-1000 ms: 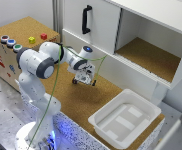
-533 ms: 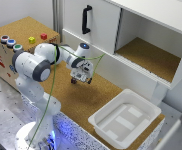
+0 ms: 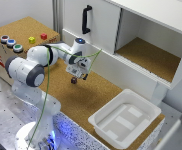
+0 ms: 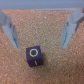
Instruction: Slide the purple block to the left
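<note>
The purple block (image 3: 74, 80) is a tiny dark cube on the cork tabletop, in front of the white cabinet. In the wrist view the purple block (image 4: 34, 56) shows a yellow ring on its top face. My gripper (image 3: 78, 75) hangs well above it, slightly toward the exterior view's right. The gripper (image 4: 40, 45) is open, and its two fingers (image 4: 11, 31) stand wide apart with bare cork between them. The block lies well below the gap between the fingertips, nearer one finger, and touches neither.
A white tray (image 3: 141, 106) sits on the cork at the exterior view's right. The white cabinet with a black handle (image 3: 86, 19) and an open compartment (image 3: 151, 57) stands behind. A wooden box (image 3: 21, 27) at the left carries a yellow block (image 3: 31, 39), a red block (image 3: 43, 36) and three buttons.
The gripper has risen and now hangs well above the purple block. I cannot tell whether the block has moved.
</note>
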